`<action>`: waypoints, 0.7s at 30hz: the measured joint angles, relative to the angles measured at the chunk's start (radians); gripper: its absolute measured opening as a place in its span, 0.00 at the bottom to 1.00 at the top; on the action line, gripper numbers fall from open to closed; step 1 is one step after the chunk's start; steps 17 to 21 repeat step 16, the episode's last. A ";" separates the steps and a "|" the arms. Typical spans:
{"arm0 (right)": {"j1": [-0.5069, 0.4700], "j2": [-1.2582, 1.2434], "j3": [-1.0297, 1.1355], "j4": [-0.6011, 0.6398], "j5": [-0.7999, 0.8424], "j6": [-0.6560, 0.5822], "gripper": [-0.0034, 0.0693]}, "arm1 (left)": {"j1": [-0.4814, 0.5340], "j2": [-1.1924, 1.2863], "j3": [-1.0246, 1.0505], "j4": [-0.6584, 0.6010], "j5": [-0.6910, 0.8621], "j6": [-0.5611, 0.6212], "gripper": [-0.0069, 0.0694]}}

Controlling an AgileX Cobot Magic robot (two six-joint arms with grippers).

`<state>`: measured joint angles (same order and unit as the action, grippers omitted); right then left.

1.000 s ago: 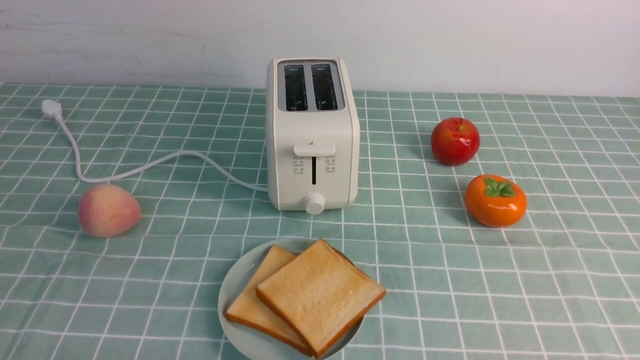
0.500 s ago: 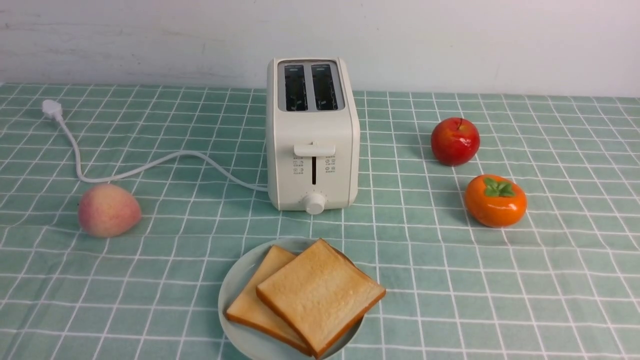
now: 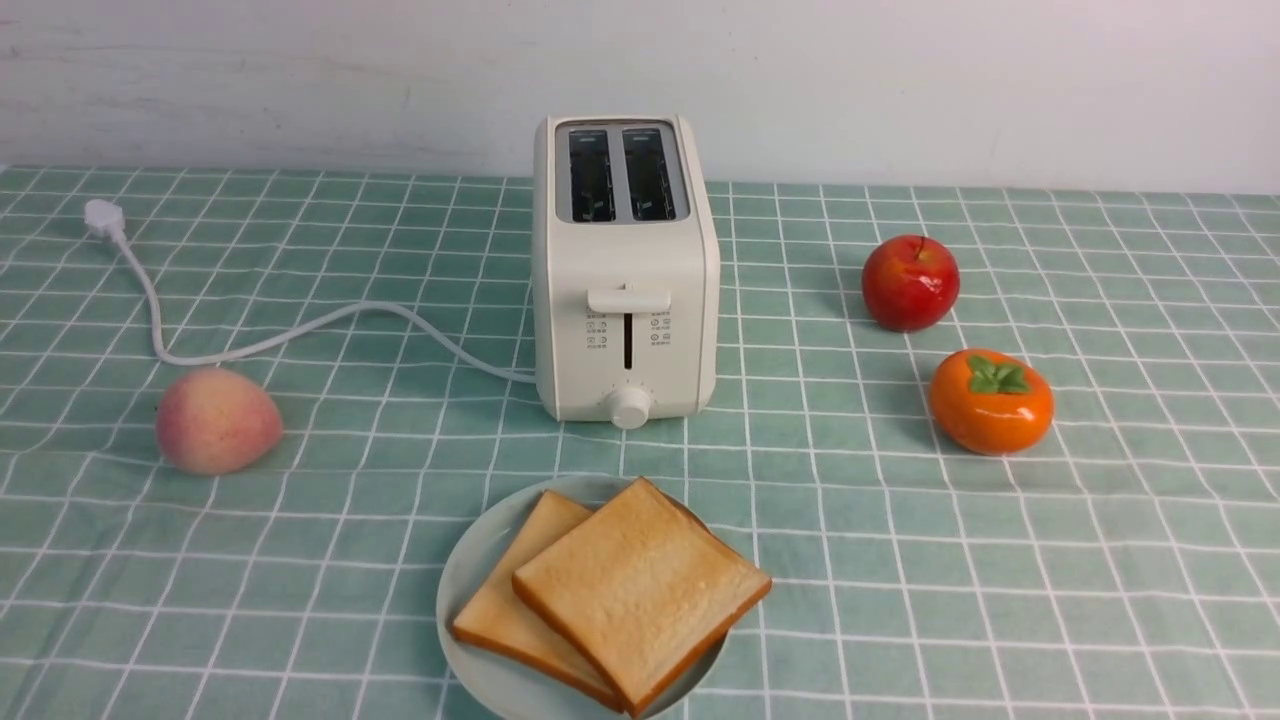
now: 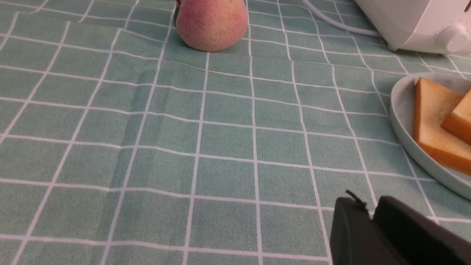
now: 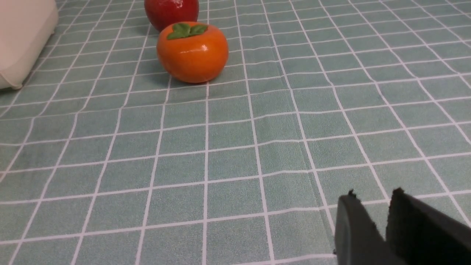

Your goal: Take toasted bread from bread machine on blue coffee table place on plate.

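Checked teal cloth covers the table up to a white wall. At far left the plug lies loose, its cord trailing right to the toaster; unplugged, I judge it is a prop. A peach sits near the left edge. The toaster stands at centre, slots up and empty. Just in front of it, both toast slices lie overlapped on the plate, which suggests the task is done. Right of the toaster sit an apple and a persimmon.

Low over bare cloth, the left gripper shows its jaws nearly together with a thin gap, grasping nothing; the right gripper shows a slightly wider gap, also empty.

Compared with the earlier front views, nothing on the table has shifted.
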<state>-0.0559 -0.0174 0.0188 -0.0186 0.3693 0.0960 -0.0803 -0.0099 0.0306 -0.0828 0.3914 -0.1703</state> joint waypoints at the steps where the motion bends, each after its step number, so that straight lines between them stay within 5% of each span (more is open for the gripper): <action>1: 0.000 0.000 0.000 0.000 0.000 0.000 0.26 | 0.000 0.000 0.000 0.000 0.000 0.000 0.21; 21: 0.000 0.000 0.000 -0.001 0.000 0.000 0.28 | 0.000 0.000 0.000 0.000 0.000 0.000 0.22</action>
